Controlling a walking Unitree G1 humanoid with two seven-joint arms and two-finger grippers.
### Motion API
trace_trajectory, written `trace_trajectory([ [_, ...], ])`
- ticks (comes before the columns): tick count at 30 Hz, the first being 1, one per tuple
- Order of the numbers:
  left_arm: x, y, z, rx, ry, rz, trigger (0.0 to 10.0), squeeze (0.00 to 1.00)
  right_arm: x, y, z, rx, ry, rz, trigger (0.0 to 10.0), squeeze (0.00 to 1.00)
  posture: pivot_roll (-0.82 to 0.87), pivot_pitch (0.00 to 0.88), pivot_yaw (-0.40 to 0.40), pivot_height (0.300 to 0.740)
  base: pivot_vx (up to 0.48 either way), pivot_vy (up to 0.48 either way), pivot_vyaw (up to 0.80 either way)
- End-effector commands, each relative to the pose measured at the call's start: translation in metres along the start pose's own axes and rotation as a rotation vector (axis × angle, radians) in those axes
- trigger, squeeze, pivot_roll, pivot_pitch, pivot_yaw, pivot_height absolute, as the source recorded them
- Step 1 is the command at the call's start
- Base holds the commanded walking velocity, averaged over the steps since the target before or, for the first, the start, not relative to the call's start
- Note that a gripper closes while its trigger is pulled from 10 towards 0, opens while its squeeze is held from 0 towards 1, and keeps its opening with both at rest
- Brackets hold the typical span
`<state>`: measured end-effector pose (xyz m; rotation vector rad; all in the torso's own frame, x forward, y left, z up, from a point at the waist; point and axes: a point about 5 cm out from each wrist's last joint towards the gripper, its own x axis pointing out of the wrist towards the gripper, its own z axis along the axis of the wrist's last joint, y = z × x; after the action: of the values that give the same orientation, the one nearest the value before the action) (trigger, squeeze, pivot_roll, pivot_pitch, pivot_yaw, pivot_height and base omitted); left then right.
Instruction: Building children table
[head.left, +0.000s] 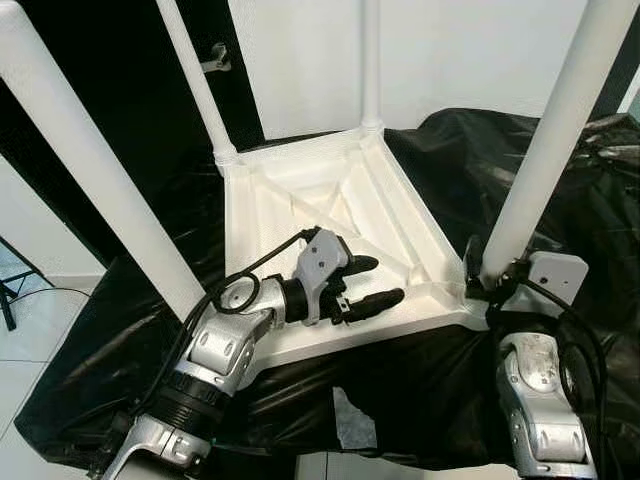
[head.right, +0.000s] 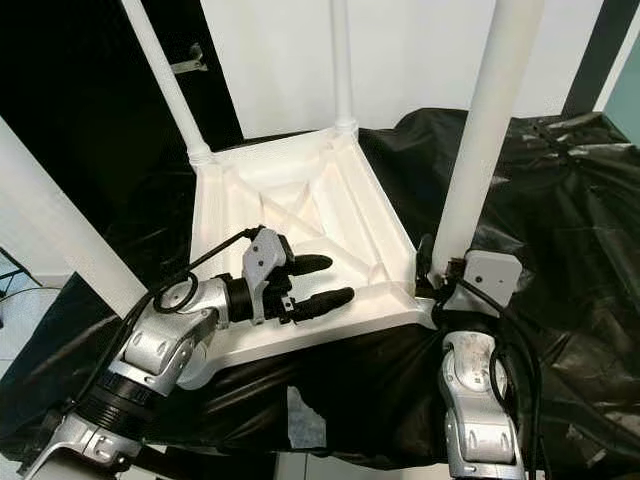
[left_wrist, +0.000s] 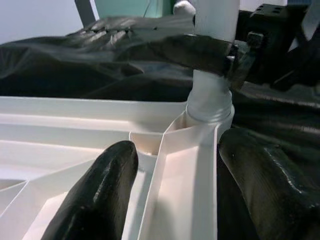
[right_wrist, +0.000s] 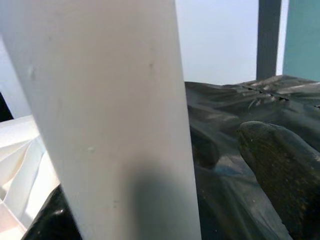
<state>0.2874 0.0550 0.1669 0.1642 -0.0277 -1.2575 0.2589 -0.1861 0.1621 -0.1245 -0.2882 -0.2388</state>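
Note:
A white children's tabletop (head.left: 350, 338) lies upside down on black sheeting, with several white legs standing up from its corners. My left gripper (head.left: 386, 280) is open over the near rim, one finger (left_wrist: 100, 190) inside the ribbed underside, the other finger (left_wrist: 265, 185) outside, and a rib (left_wrist: 180, 185) runs between them. The near-right leg (head.left: 545, 140) stands in its corner socket (left_wrist: 210, 107). My right gripper (head.left: 490, 272) is shut on this leg just above the socket. In the right wrist view the leg (right_wrist: 100, 125) is very close, with one finger (right_wrist: 285, 175) beside it.
Black plastic sheeting (head.left: 570, 200) covers the low surface and bunches up at the right. The near-left leg (head.left: 90, 170) rises close to my left arm. A pale patch (head.left: 352, 420) shows in the sheeting near the front edge. Light floor (head.left: 30, 340) lies at the left.

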Motion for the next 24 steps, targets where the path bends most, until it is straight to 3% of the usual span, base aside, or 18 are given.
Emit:
trace_trajectory([
  [1,-0.004,0.0,-0.001,-0.005,0.007,-0.004,10.0,0.0,0.002,0.004,0.004,0.009,-0.028,0.02,10.0,0.0,-0.09,0.0,0.086,0.74,0.0,0.0,0.0],
  [6,-0.015,-0.01,0.001,-0.055,-0.02,0.027,10.0,0.0,0.003,0.025,0.012,0.05,-0.07,0.141,10.0,0.0,-0.05,0.0,0.048,0.74,0.0,0.0,0.0],
  [11,-0.034,-0.028,-0.005,-0.153,-0.026,0.054,10.0,0.0,-0.004,0.029,0.013,0.057,-0.08,0.168,10.0,0.0,-0.01,0.0,0.008,0.74,0.0,0.0,0.0],
  [14,-0.057,-0.047,-0.012,-0.217,-0.002,0.076,10.0,0.0,-0.013,0.019,0.019,0.021,-0.131,0.115,10.0,0.0,0.02,0.0,-0.02,0.74,0.0,0.0,0.0],
  [17,-0.064,-0.051,-0.012,-0.218,0.004,0.081,10.0,0.0,-0.016,0.015,0.021,0.003,-0.149,0.1,10.0,0.0,0.02,0.0,-0.022,0.74,0.0,0.0,0.0],
  [21,-0.092,-0.062,-0.006,-0.178,0.019,0.102,10.0,0.0,-0.029,0.001,0.021,-0.021,-0.15,0.072,10.0,0.0,0.04,0.0,-0.028,0.74,0.0,0.0,0.0],
  [22,-0.092,-0.062,-0.006,-0.178,0.019,0.102,10.0,0.0,-0.029,0.001,0.021,-0.021,-0.15,0.072,10.0,0.0,0.04,0.0,-0.028,0.74,0.0,0.0,0.0],
  [24,-0.106,-0.064,-0.004,-0.169,0.045,0.101,10.0,0.0,-0.037,0.001,0.018,-0.034,-0.134,0.107,10.0,0.0,0.03,0.0,-0.023,0.74,0.0,0.0,0.0],
])
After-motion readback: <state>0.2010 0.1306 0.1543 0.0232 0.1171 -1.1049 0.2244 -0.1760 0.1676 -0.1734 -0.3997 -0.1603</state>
